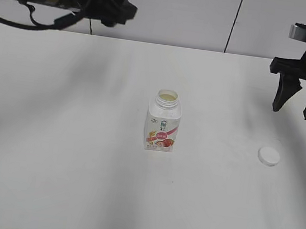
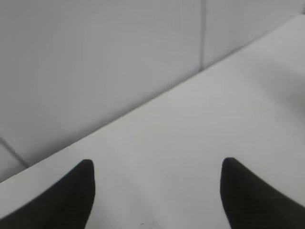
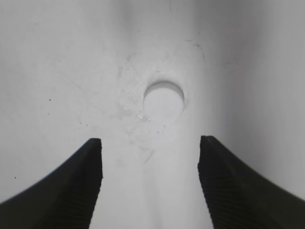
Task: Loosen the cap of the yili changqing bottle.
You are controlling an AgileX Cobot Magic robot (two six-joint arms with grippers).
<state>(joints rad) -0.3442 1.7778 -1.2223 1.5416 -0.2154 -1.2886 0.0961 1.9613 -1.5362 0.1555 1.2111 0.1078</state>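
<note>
A: Start with the right gripper (image 1: 294, 112). How does it stand?

B: Its two dark jaws are spread wide with nothing between them. It hangs above the table (image 1: 69, 154) at the far right, pointing down. In the right wrist view the right gripper (image 3: 150, 143) frames bare white surface, and the cap (image 3: 163, 103) lies flat just beyond the fingertips, touched by neither.

A: And the left gripper?

B: In the exterior view it sits high left of the middle, raised well off the table, and its tips are hard to make out there. The left wrist view shows the left gripper (image 2: 157, 164) with its fingers set wide apart and holding nothing; past them is only tabletop and the grey wall (image 2: 95, 62) behind.

A: Where is the bottle?

B: The yili changqing bottle (image 1: 162, 128) stands upright near the middle of the table, well apart from both arms. Its neck is open at the top, with a pale rim showing. The red-pink label faces the camera.

A: So the cap is off?

B: Yes. The cap (image 1: 268, 156) rests on the table to the right of the bottle, well apart from it, below the right gripper and a little nearer the camera.
</note>
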